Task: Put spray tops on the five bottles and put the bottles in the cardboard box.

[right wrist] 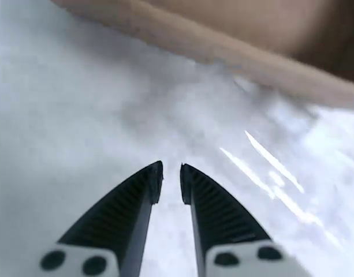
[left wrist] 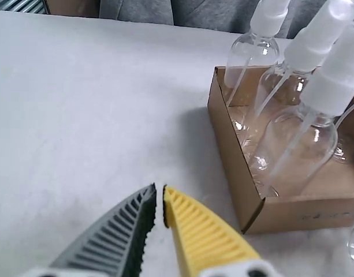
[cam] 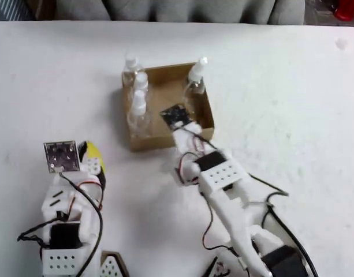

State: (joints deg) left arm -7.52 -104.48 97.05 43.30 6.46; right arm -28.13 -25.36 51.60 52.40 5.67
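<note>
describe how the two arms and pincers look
The left arm and right arm are white shells with black motors and red and black cables. The left pincer has one grey and one yellow ribbed finger; the right pincer has two black ribbed fingers.

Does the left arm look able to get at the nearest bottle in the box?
Probably yes. Nothing stands between the left claw and the cardboard box, and that bottle sits inside the near wall. The claw must open first.

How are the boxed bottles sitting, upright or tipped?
Upright: bottles stand in the cardboard box, spray tops pointing up.
</note>
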